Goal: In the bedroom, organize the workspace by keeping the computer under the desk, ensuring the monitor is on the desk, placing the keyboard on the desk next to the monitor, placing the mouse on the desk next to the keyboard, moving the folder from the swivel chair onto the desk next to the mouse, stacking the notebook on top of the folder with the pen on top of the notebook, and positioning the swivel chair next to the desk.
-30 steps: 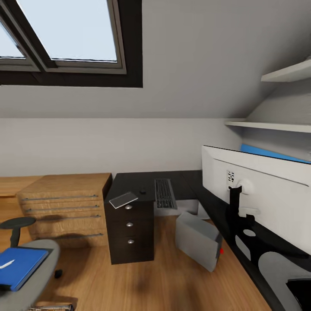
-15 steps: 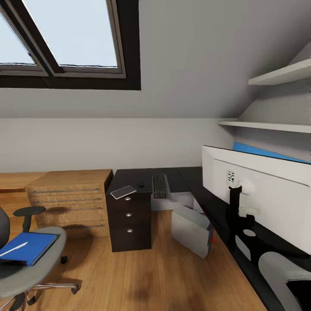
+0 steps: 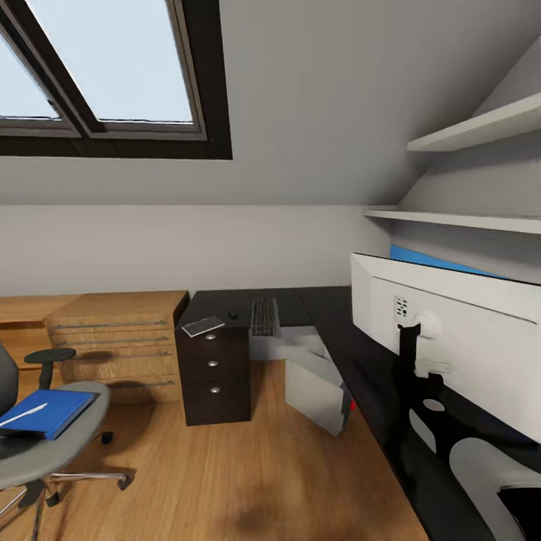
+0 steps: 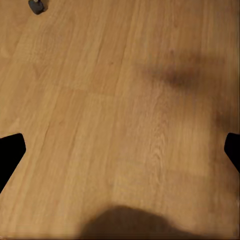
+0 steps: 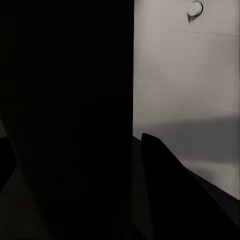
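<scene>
**Robot beside the desk, chair and folder at lower left**

Head view. The white back of the monitor (image 3: 451, 338) fills the right side of the frame, held up by the right gripper. A pale rounded arm segment (image 3: 488, 481) shows at the lower right corner; the black right claw is seen at the monitor's back. The desk runs in an L toward the far wall. On its far section lie the keyboard (image 3: 264, 317), the small dark mouse (image 3: 233, 315) just left of it, and a grey notebook (image 3: 203, 326) near the front left corner, above the dark drawer unit (image 3: 214, 370). The grey computer (image 3: 319, 391) sits tilted on the wooden floor (image 3: 225, 466) under the desk edge. At lower left, the swivel chair (image 3: 52, 443) carries the blue folder (image 3: 46, 412) with a white pen (image 3: 22, 415) on top. A wooden dresser (image 3: 116, 338) stands against the wall; skylight (image 3: 98, 68) at upper left, shelves (image 3: 466, 131) at upper right.

Left wrist view. The left gripper (image 4: 120, 155) faces plank flooring; its dark fingertips (image 4: 10, 155) sit at opposite frame edges, jaws spread wide, nothing between. A chair caster (image 4: 36, 6) is at the upper left.

Right wrist view. Mostly a dark surface, with a white panel (image 5: 190, 75) at right. The right claw is closed on the monitor.
</scene>
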{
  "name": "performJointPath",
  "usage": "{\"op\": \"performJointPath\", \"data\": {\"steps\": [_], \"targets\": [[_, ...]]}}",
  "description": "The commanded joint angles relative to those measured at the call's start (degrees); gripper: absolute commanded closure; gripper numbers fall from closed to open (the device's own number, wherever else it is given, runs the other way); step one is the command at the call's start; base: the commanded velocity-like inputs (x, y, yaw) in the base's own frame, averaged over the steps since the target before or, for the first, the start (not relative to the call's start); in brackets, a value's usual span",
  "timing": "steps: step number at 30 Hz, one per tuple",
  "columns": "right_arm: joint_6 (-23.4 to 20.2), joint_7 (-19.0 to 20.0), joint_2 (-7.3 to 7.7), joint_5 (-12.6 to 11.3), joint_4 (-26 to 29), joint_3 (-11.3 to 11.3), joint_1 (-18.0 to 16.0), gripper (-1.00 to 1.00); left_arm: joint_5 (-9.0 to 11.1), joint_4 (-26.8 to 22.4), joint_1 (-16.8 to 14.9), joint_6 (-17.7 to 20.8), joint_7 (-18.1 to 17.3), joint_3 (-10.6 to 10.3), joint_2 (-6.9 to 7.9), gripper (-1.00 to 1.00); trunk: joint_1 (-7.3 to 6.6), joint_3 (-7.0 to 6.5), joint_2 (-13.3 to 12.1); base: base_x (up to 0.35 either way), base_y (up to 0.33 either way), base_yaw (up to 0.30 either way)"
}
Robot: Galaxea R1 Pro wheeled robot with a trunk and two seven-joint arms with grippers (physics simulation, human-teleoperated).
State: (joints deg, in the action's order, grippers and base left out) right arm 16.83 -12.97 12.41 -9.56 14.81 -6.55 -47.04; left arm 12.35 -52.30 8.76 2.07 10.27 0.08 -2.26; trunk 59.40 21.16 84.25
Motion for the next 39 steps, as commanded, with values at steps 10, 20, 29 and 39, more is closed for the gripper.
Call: {"op": "performJointPath", "data": {"steps": [10, 20, 29, 39], "targets": [[0.31, -0.31, 0.07, -0.96, -0.05, -0.67, -0.02, 1.0, 0.4, -0.17, 0.03, 0.21, 0.19, 0.01, -0.02, -1.0, -0.01, 0.06, 0.04, -0.029, -0.315, 0.0], [0.31, -0.22, -0.01, -0.9, -0.13, -0.74, -0.06, 1.0, 0.4, -0.17, 0.03, 0.22, 0.28, 0.01, -0.02, -1.0, -0.01, 0.06, 0.04, -0.001, -0.046, 0.0], [0.31, -0.22, -0.02, -0.9, -0.13, -0.74, 0.01, 1.0, 0.4, -0.17, 0.03, 0.2, 0.28, 0.01, -0.02, -1.0, -0.01, 0.06, 0.04, -0.123, 0.085, 0.0], [0.31, -0.19, -0.02, -0.9, -0.13, -0.74, -0.01, 1.0, 0.4, -0.17, 0.03, 0.22, 0.28, 0.01, -0.09, -1.0, -0.01, 0.06, 0.04, -0.035, 0.019, 0.0]]}}
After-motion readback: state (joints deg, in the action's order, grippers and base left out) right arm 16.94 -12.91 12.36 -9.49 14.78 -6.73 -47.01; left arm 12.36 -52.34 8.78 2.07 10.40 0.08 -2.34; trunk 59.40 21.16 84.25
